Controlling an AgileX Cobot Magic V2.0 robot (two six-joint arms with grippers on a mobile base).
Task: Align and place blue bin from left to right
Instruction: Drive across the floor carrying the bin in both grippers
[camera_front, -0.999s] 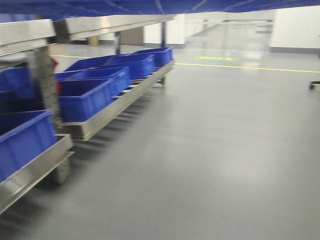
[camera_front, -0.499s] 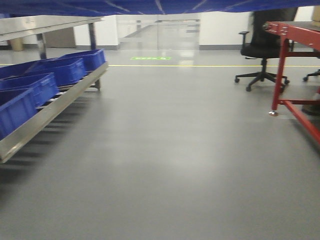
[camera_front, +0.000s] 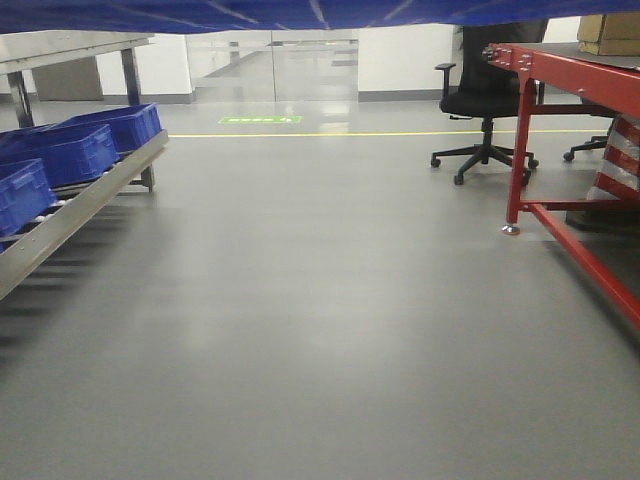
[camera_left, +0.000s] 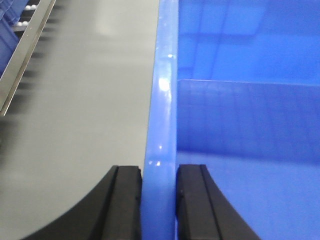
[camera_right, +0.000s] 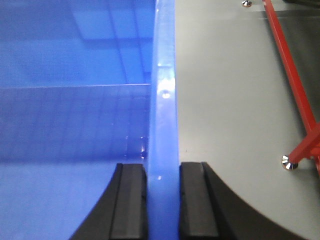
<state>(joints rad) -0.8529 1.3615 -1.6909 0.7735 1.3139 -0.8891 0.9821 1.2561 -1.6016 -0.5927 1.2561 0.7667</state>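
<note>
"Grey floor (camera_front: 330, 300) lies open ahead of me, with the rack (camera_front: 85, 200) edging it on the left and the red table (camera_front: 560, 75) on the right."

"Where is the bin (camera_left: 240, 125)?"

"Carried between my two arms, above the floor. Its dark underside spans the top of the front view. The left gripper (camera_left: 160, 172) is pinched onto the left wall, pads tight on either face. The right gripper (camera_right: 164, 170) is clamped the same way on the right wall."

"How does it look?"

"Bright blue, glossy rim, smooth inner walls, nothing inside that I can see."

"Counts?"

"One bin in my grip, three rack bins (camera_front: 65, 150) in a row, two chairs (camera_front: 485, 105) by the table. Boxes (camera_front: 610, 30) sit on the table, but I cannot count them."
</note>
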